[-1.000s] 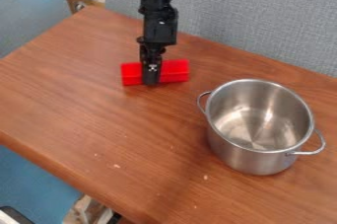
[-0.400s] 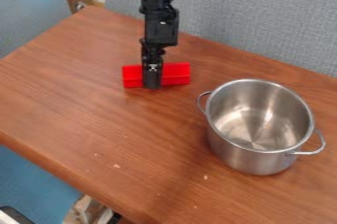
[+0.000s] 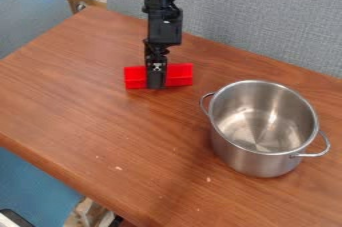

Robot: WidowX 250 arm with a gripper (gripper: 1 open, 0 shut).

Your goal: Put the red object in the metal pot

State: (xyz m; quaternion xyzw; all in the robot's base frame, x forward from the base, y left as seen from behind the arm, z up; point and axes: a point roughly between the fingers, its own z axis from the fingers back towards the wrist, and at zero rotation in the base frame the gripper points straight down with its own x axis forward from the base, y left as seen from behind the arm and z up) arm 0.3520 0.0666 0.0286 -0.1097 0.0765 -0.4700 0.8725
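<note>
The red object (image 3: 139,73), a bright red block, lies flat on the wooden table left of centre. My gripper (image 3: 158,75) points down over its middle, with a dark finger (image 3: 158,79) standing in front of the block and the other behind it. The jaws straddle the block and look open, and the block rests on the table. The metal pot (image 3: 265,127) stands upright to the lower right, shiny and empty, a short gap away from the block. Its loop handles show at the rim.
The wooden table (image 3: 80,101) ends at a near edge running diagonally across the lower left. A grey wall (image 3: 281,21) rises behind the table. The black arm (image 3: 159,11) comes down from the top centre.
</note>
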